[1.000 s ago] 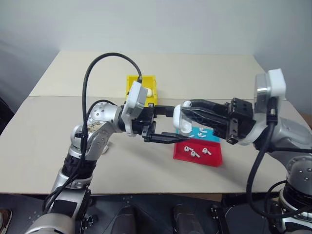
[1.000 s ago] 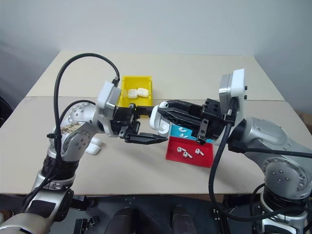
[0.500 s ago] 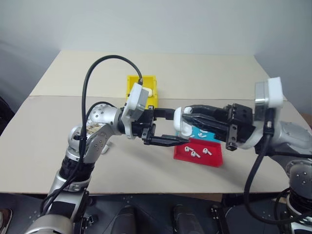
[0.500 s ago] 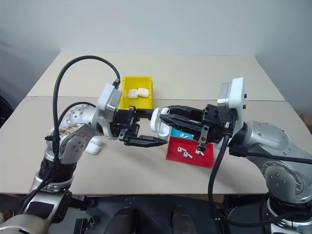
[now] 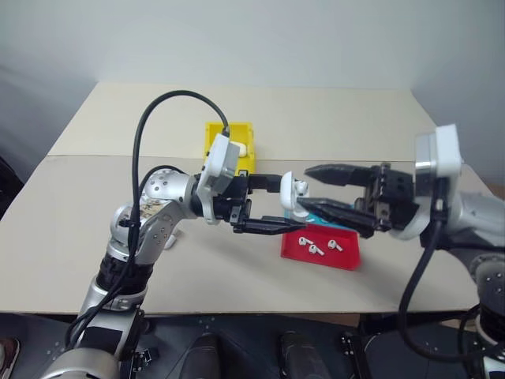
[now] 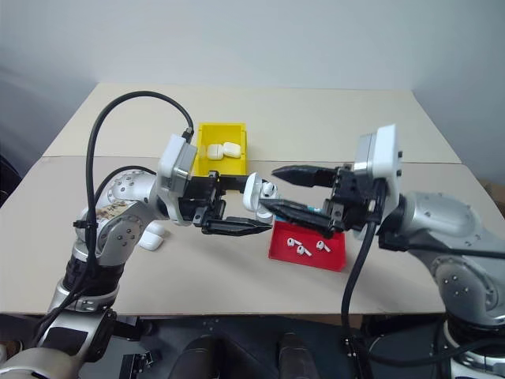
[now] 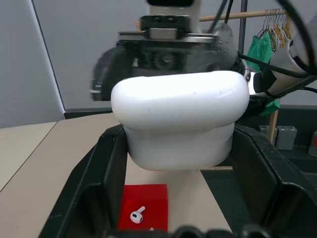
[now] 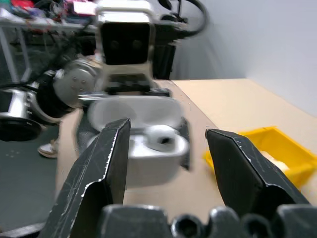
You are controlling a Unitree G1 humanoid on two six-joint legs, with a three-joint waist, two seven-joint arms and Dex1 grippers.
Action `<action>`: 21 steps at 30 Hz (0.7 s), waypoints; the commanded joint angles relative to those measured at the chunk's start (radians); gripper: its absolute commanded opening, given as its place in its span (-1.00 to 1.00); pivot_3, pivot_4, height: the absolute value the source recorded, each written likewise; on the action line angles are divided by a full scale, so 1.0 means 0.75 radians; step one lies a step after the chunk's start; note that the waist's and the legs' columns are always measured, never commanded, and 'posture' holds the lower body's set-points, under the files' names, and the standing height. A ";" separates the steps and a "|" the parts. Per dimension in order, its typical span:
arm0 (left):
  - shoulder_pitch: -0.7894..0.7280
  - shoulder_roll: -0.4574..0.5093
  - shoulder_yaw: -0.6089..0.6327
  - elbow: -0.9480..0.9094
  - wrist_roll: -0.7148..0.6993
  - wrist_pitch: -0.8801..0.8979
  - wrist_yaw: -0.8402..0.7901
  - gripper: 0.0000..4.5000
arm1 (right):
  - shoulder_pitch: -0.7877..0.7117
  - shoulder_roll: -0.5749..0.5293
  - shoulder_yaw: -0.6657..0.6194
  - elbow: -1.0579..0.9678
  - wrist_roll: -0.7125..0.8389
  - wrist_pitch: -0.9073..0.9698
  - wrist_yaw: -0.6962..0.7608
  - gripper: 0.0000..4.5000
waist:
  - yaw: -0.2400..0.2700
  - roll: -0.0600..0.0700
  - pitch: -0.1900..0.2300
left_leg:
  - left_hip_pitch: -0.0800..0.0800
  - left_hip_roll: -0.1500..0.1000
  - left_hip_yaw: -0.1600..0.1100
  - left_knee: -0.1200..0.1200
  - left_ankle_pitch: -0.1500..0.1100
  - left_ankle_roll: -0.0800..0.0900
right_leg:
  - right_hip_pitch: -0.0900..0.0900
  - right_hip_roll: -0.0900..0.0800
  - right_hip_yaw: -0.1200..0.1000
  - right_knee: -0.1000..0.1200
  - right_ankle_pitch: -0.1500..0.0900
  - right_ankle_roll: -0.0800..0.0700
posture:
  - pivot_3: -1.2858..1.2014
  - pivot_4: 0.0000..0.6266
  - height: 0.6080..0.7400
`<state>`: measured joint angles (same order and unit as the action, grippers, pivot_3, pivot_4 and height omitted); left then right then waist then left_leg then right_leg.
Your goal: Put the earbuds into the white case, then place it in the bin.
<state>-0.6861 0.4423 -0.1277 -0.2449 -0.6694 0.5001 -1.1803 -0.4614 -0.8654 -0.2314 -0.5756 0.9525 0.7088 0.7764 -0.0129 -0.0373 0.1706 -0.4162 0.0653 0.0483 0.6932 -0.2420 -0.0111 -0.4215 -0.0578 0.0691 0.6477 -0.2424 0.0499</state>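
White and glossy, the white case (image 5: 293,193) hangs in the air above the table (image 5: 95,237), clamped between the two black fingers of the left gripper (image 5: 272,204), which points level toward the right. Its lid stands open, and the right wrist view shows an earbud (image 8: 159,137) seated in its body. From the left wrist view the case (image 7: 179,124) sits squarely between the finger pads (image 7: 106,163), hinge side toward the camera.

The right gripper (image 5: 319,189) faces it from the right, pointing left; its fingers are spread well apart — one level with the top of the case, one nearer its middle — and they grip nothing. Their tips are just beside the case; whether the lower one touches it I cannot tell.

Below the two grippers lies the flat red tray (image 5: 347,257) with three loose earbuds (image 5: 316,249) on it; a strip of the blue tray (image 6: 314,211) shows just behind, mostly hidden by the right gripper.

Farther back and to the left stands the yellow bin (image 6: 207,142) with two closed white cases (image 6: 224,149) inside. Another white case (image 6: 153,238) rests on the table at the near left, beside the left arm, partly hidden
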 commanded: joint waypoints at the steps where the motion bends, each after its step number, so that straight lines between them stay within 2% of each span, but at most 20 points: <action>1: 0.001 0.005 0.043 -0.038 -0.017 -0.035 0.002 0.24 | -0.161 -0.211 0.060 0.181 -0.179 0.001 0.136 0.29 | 0.001 0.001 0.000 | 0.000 0.000 0.000 0.000 0.000 0.000 | 0.000 0.000 0.000 0.000 0.000 0.000 | 0.03 -0.52 1.00; 3: 0.006 0.000 0.042 -0.039 -0.013 -0.041 0.004 0.24 | -0.252 -0.301 0.196 0.294 -0.307 -0.029 0.250 0.29 | 0.000 0.001 0.000 | 0.000 0.000 0.000 -0.001 0.000 0.000 | 0.000 0.000 0.000 -0.001 0.000 0.000 | 0.03 -0.52 1.00; 6: 0.002 -0.008 0.043 -0.032 -0.003 -0.053 0.012 0.24 | -0.399 -0.357 0.459 0.453 -0.564 -0.112 0.421 0.29 | -0.007 0.001 0.000 | 0.001 0.001 0.001 -0.002 0.000 0.000 | -0.001 0.001 0.000 -0.002 0.000 -0.001 | 0.03 -0.52 1.00; 8: -0.003 -0.011 0.046 -0.025 -0.004 -0.059 0.012 0.24 | -0.500 -0.333 0.656 0.578 -0.792 -0.213 0.511 0.29 | -0.009 0.002 0.000 | 0.001 0.001 0.001 -0.002 0.000 0.000 | -0.001 0.001 0.001 -0.001 0.000 -0.001 | 0.03 -0.52 1.00; 11: 0.008 -0.009 0.056 -0.022 -0.001 -0.071 0.019 0.24 | -0.666 -0.200 0.886 0.823 -1.043 -0.310 0.599 0.29 | -0.014 0.002 0.000 | 0.001 0.001 0.002 -0.001 0.000 0.000 | -0.002 0.001 0.001 -0.001 0.000 -0.001 | 0.03 -0.52 1.00; 15: 0.010 -0.011 0.054 -0.014 0.002 -0.079 0.031 0.24 | -0.771 -0.077 0.999 1.092 -1.214 -0.454 0.709 0.29 | -0.006 0.002 0.001 | -0.001 0.001 0.002 -0.002 0.000 0.000 | -0.003 0.001 0.001 -0.001 0.000 -0.001 | 0.03 -0.52 1.00; 21: 0.011 -0.002 0.063 0.016 0.023 -0.102 0.038 0.24 | -0.872 0.060 1.058 1.458 -1.401 -0.685 0.775 0.29 | 0.006 0.002 0.001 | -0.005 0.000 0.002 0.001 0.000 0.000 | -0.005 -0.001 0.000 -0.002 0.000 0.000 | 0.03 -0.52 1.00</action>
<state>-0.6657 0.4388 -0.0988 -0.2202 -0.6571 0.4536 -1.1558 -1.0793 -0.8249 0.5750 0.4617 -0.0605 0.2524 1.3471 -0.0085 -0.0355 0.1714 -0.4204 0.0654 0.0502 0.6937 -0.2419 -0.0110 -0.4252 -0.0583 0.0691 0.6459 -0.2421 0.0503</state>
